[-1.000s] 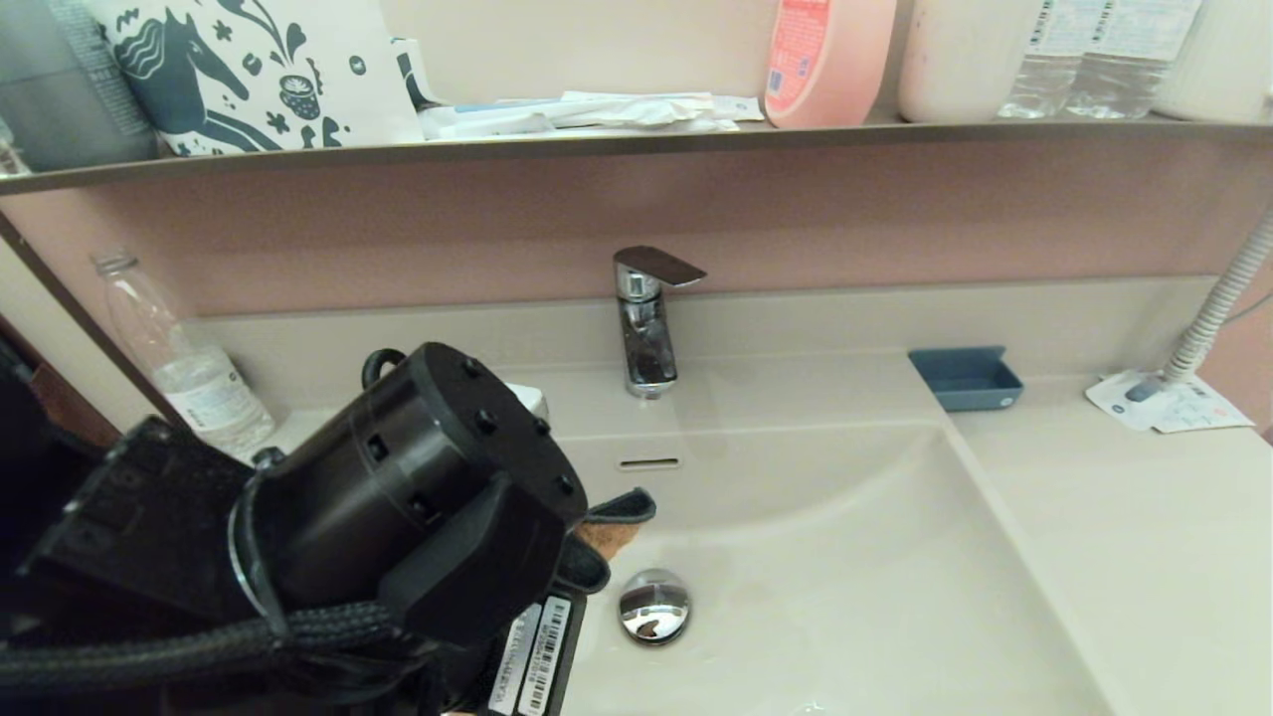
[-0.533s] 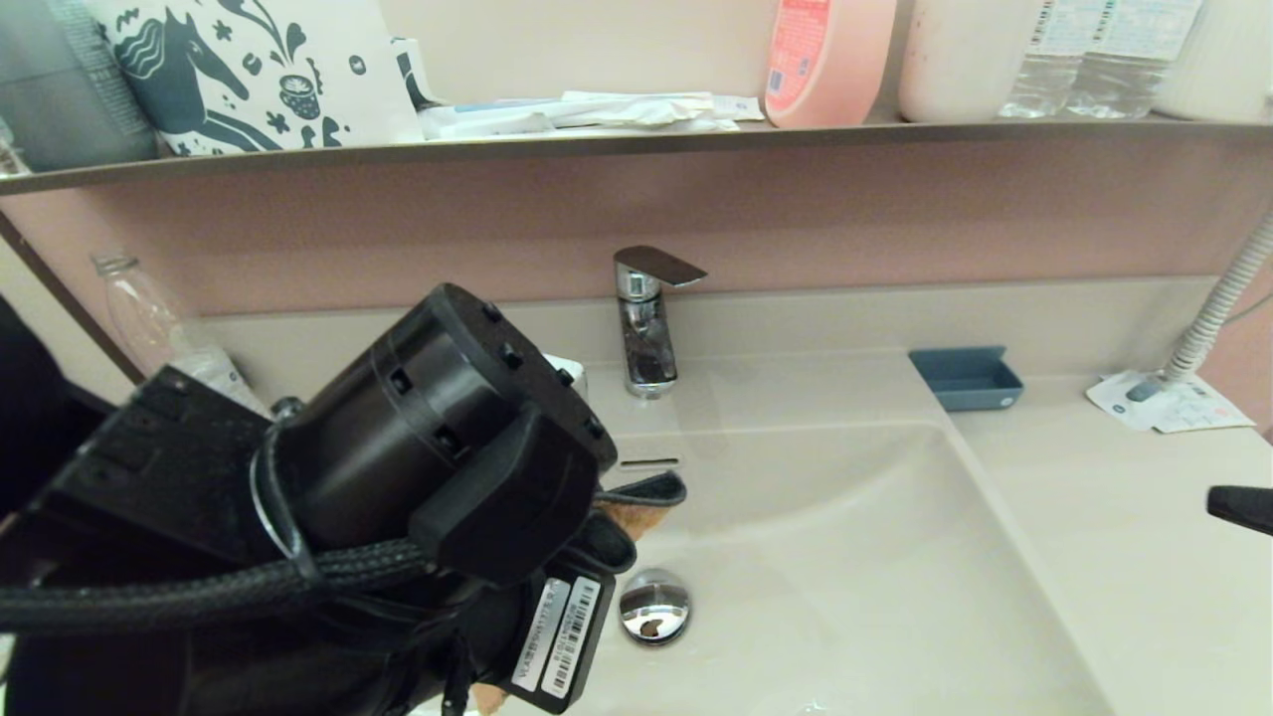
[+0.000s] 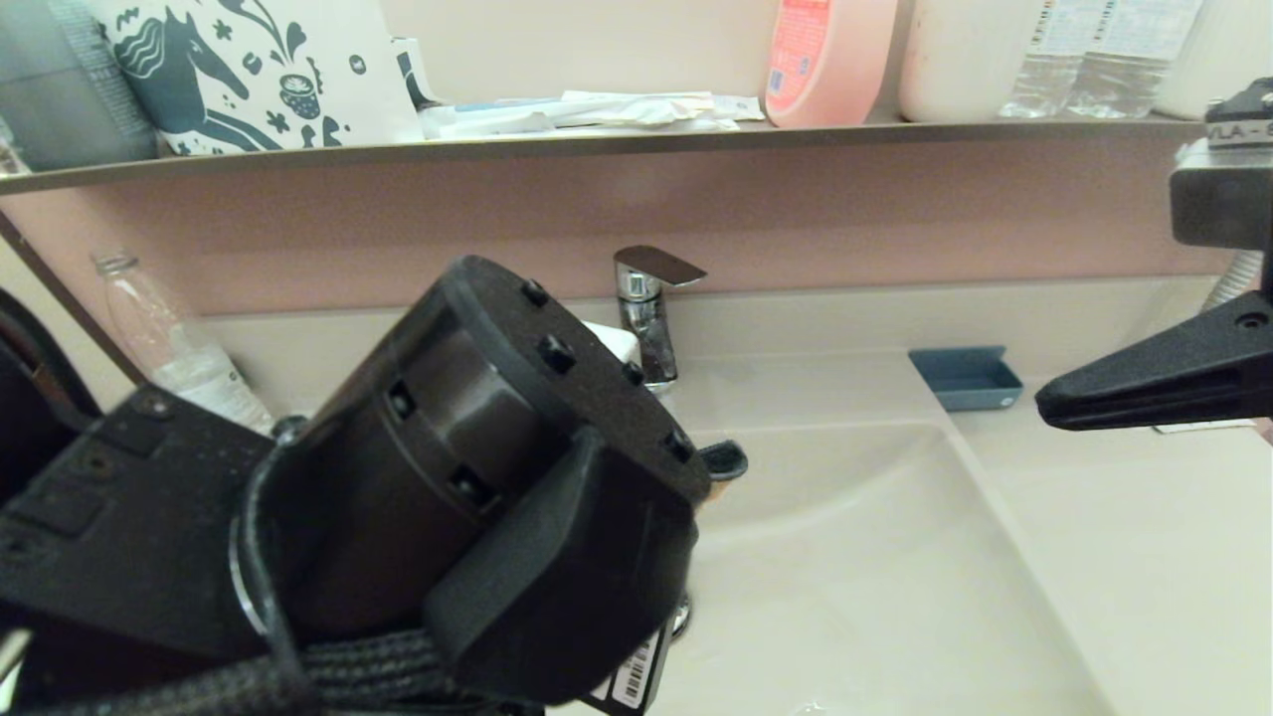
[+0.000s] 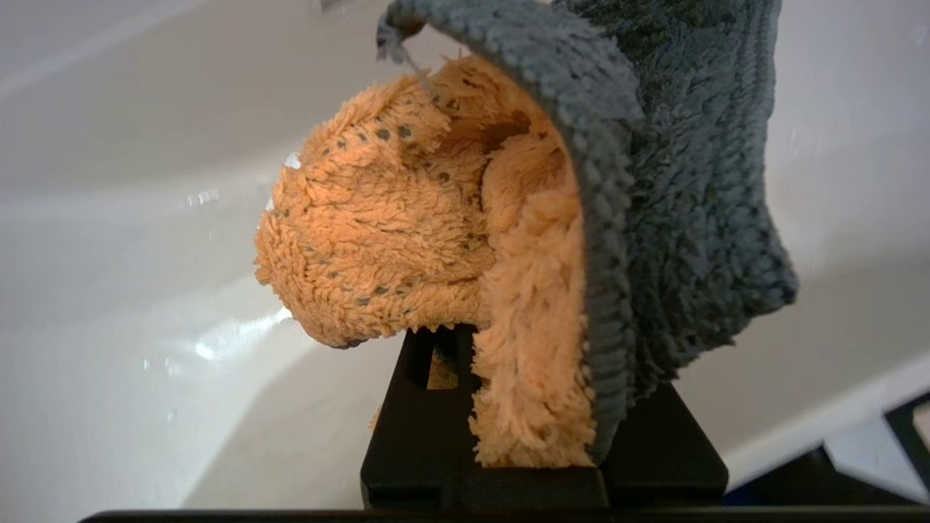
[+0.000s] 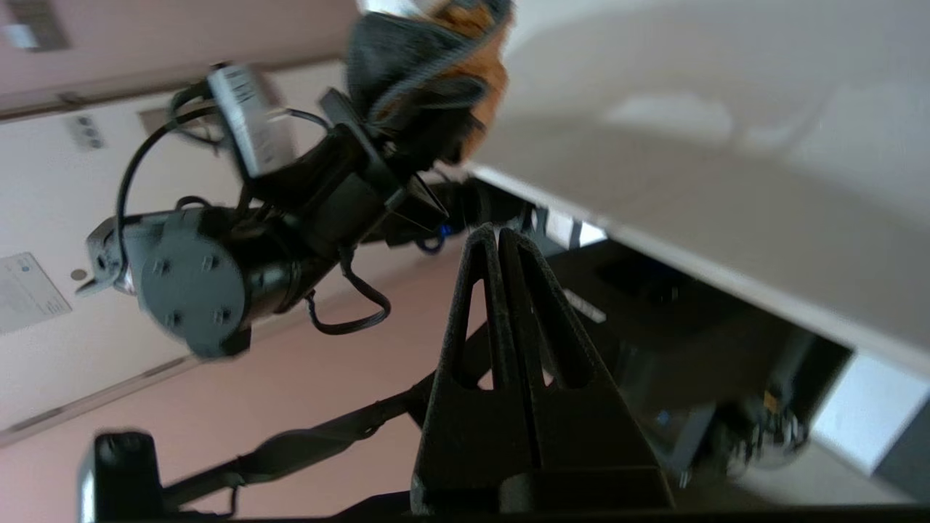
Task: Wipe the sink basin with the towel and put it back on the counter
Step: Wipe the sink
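In the head view the left arm's bulky wrist [image 3: 477,497] hides most of the towel [image 3: 724,459], the left tool, the drain stopper and the near left of the sink basin [image 3: 875,577]. The right tool [image 3: 1054,408] is cut off by the picture's right edge. The right wrist view is smeared with blur, the worktop [image 5: 690,181] vague.

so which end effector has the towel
The left end effector, over the sink basin, grips the towel; the right end effector is shut and empty.
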You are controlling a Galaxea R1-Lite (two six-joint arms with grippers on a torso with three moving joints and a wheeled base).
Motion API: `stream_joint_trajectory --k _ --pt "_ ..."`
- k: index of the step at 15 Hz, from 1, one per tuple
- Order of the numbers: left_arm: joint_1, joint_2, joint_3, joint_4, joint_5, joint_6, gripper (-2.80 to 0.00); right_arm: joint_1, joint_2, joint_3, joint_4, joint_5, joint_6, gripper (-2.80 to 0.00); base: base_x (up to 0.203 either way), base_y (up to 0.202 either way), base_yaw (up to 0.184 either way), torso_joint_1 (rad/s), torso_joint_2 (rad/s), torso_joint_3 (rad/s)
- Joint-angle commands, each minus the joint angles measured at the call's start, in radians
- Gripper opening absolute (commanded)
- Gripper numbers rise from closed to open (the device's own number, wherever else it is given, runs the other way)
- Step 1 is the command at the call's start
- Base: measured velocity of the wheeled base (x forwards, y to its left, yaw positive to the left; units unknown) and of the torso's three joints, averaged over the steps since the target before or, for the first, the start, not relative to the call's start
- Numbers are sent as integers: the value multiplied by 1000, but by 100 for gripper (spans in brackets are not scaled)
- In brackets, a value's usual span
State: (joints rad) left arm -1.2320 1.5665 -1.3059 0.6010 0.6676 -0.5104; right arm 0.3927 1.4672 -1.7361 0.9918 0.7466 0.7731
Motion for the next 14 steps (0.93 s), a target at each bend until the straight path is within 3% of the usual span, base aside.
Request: stream_joint_trajectory --k 1,3,4,7,9,11,14 --pt "-15 12 5 -6 18 -3 -280 7 174 -147 202 13 -13 -280 0 0 0 0 0 0" --pt "-22 24 7 -12 27 -5 -280 13 268 -208 336 -12 -81 -280 0 0 0 0 0 0" --pt "-35 27 14 -27 35 -5 -280 19 296 -216 358 -64 -108 -280 0 0 0 0 0 0" --pt "-75 45 31 -104 55 -3 -280 27 312 -219 416 -71 -261 -280 0 0 0 0 0 0" --pt "-92 48 34 -108 55 -9 -280 31 301 -219 421 -44 -324 -280 0 0 0 0 0 0" --pt "-137 45 39 -110 49 -14 -280 28 287 -217 424 20 -441 -280 0 0 0 0 0 0" --pt "-161 67 30 -129 51 -12 -280 50 285 -221 402 33 -468 -280 0 0 0 0 0 0"
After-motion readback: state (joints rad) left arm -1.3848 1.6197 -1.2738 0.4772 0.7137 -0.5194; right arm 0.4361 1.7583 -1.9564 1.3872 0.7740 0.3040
